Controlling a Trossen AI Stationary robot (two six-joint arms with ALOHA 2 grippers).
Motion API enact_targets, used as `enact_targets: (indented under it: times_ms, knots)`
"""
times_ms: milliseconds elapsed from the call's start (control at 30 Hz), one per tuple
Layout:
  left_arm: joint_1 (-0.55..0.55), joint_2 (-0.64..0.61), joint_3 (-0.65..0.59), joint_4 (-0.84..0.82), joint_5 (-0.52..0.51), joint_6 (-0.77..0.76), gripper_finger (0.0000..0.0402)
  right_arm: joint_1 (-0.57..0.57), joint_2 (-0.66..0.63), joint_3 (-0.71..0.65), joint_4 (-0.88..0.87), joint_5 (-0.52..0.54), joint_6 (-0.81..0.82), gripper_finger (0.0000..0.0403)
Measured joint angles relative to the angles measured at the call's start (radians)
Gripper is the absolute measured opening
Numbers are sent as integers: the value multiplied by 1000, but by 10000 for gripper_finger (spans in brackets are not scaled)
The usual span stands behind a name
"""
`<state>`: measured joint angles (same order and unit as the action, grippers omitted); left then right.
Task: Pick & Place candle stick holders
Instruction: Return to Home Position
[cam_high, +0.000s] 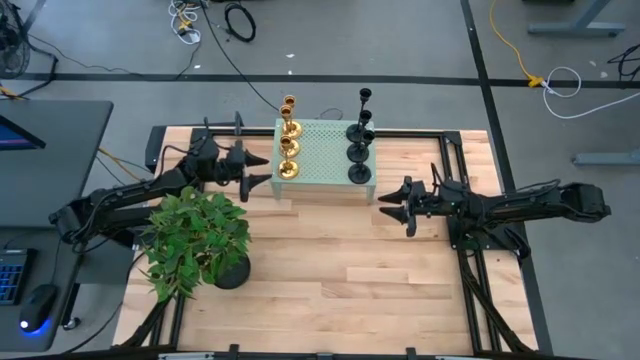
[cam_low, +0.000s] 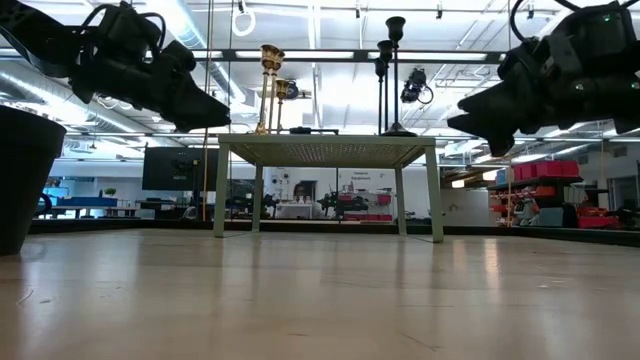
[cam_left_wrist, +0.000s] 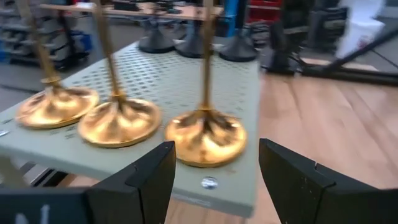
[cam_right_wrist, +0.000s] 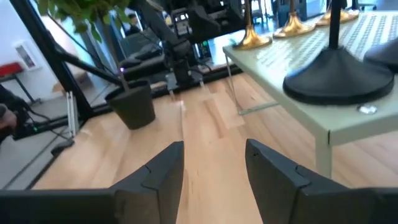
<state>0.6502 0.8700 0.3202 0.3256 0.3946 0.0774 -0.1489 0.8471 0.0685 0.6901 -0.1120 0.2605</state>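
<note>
Three gold candle stick holders (cam_high: 288, 140) stand by their round bases in a row along the left side of the pale green perforated stand (cam_high: 322, 160); three black holders (cam_high: 359, 150) stand along its right side. My left gripper (cam_high: 262, 168) is open and empty just left of the stand, facing the nearest gold holder's base (cam_left_wrist: 206, 137). My right gripper (cam_high: 390, 205) is open and empty just off the stand's near right corner, with the nearest black holder's base (cam_right_wrist: 337, 76) ahead of it.
A leafy green plant in a black pot (cam_high: 200, 245) stands on the table's left near side, close to my left arm. The stand's legs (cam_low: 436, 195) rest on the wooden table. Bare table lies near and right of the plant (cam_high: 350, 280).
</note>
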Motion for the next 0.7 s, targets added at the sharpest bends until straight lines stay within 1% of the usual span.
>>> enact_targets:
  times_ms: [67,167,267,367,433,500,600,633,700]
  knots:
    - [0,0,0,-8,33,18,231,0,0,0,-14,2,-14,171]
    - [0,0,0,-8,44,32,231,0,0,0,-24,2,-33,171]
    - [0,0,0,-47,22,32,231,0,0,0,-42,3,-34,171]
    - [-2,0,0,-69,-9,-28,231,0,0,0,-62,19,-32,171]
    - [-19,0,-13,-47,-32,-79,231,0,0,0,-62,26,-33,171]
    - [-43,-14,-46,-38,-103,-123,231,0,0,0,-63,26,-33,171]
    - [-93,-76,-133,5,-264,-193,231,0,0,0,-67,26,-33,171]
    - [-114,-99,-176,31,-298,-213,231,0,0,0,-67,26,-33,171]
    - [-148,-155,-252,100,-323,-239,231,0,0,0,-65,26,-33,171]
